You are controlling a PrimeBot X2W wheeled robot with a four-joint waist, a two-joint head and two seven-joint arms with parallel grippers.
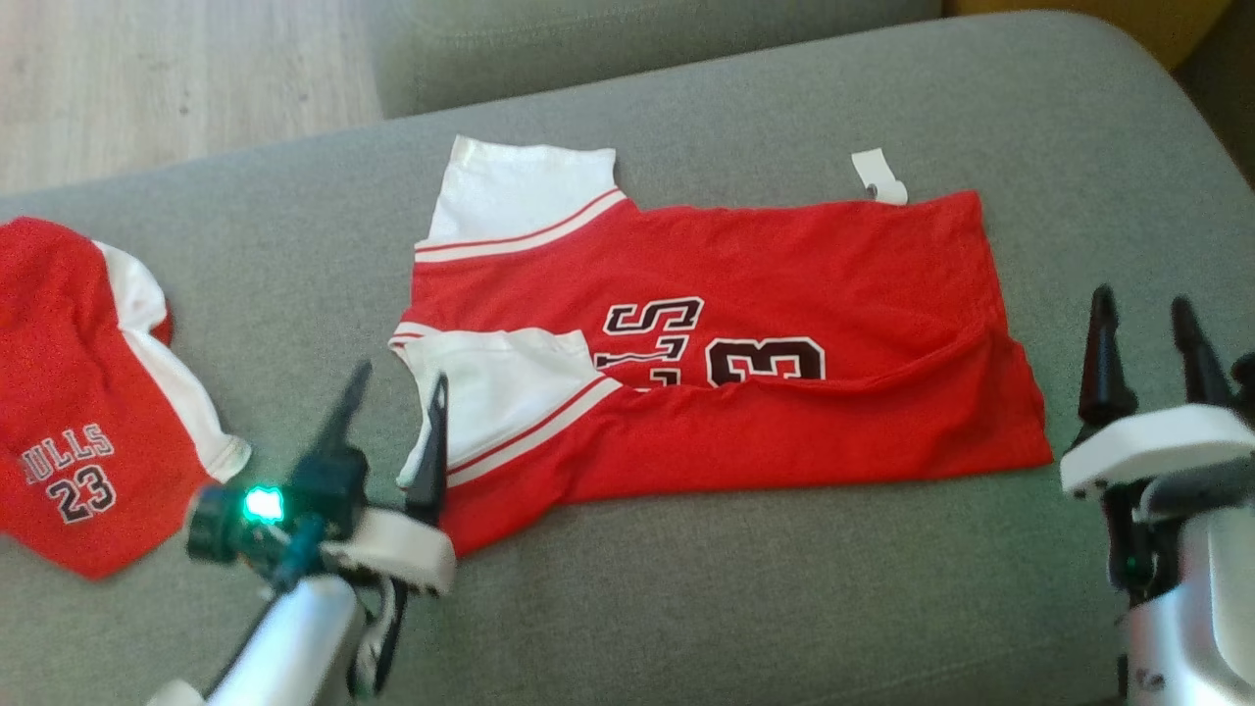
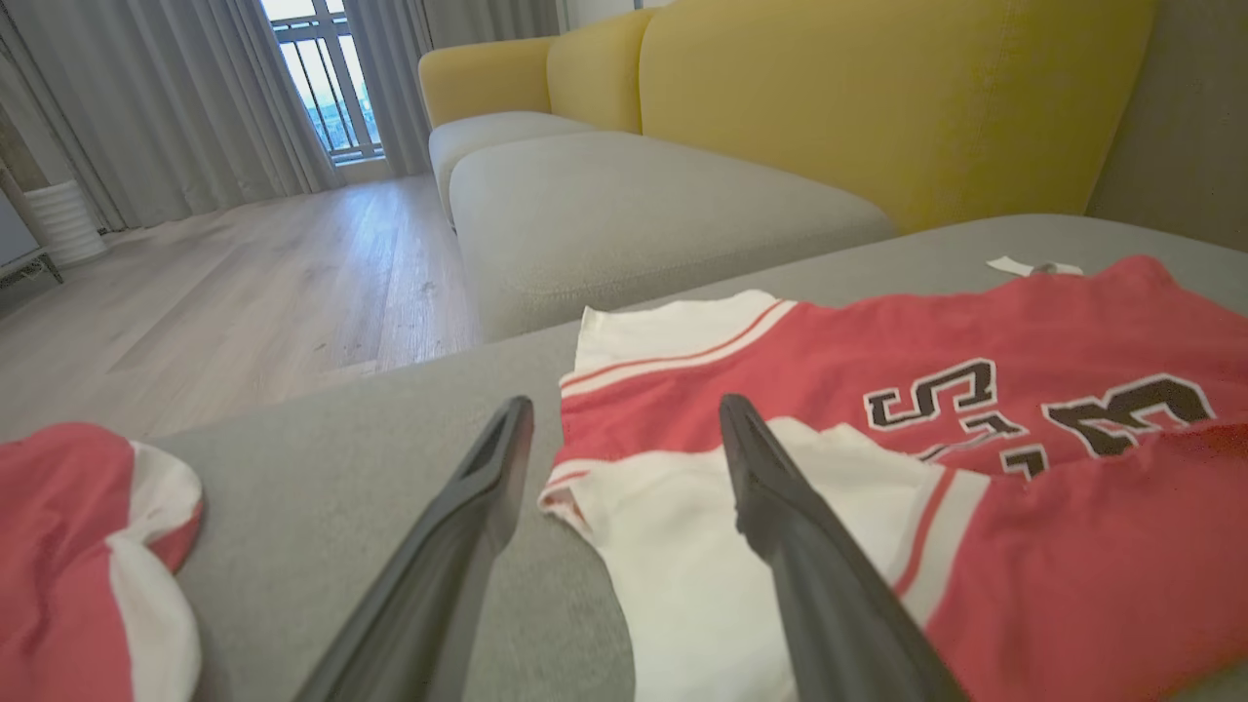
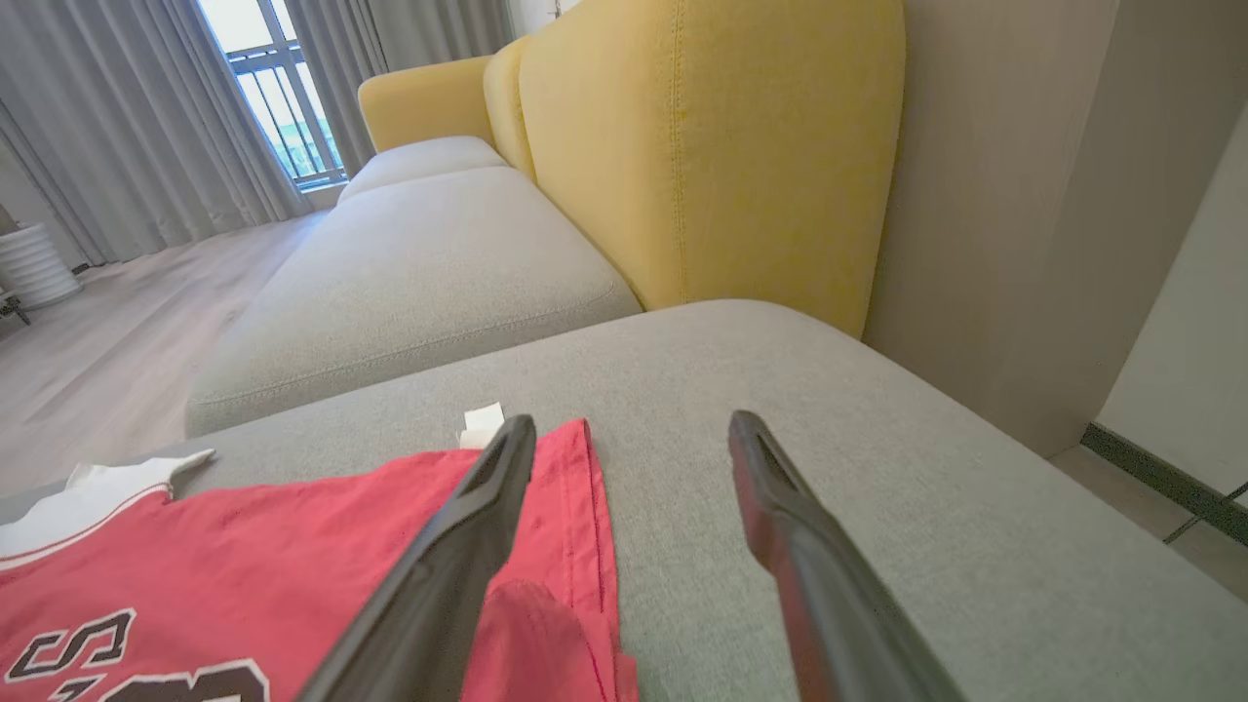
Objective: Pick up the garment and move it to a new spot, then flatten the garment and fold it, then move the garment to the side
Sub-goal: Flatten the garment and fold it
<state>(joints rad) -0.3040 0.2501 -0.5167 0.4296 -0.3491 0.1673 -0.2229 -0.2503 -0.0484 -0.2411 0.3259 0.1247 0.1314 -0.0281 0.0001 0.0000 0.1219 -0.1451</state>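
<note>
Your red jersey [image 1: 784,284] lies part-folded in the middle of the grey seat cushion [image 1: 735,608], with both grippers off it.
A second Bulls jersey [image 1: 78,392] sits at the cushion's left edge. Your left gripper [image 1: 402,373] hovers with its jaws spread over the near sleeve [image 1: 490,382]. The near long side is lapped over the number, likely a first lengthwise fold. Your right gripper [image 1: 1142,297], spread and empty, stands just off the right hem.

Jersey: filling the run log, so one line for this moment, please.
jersey part-folded on cushion | left gripper open at sleeve | right gripper open by hem
</note>
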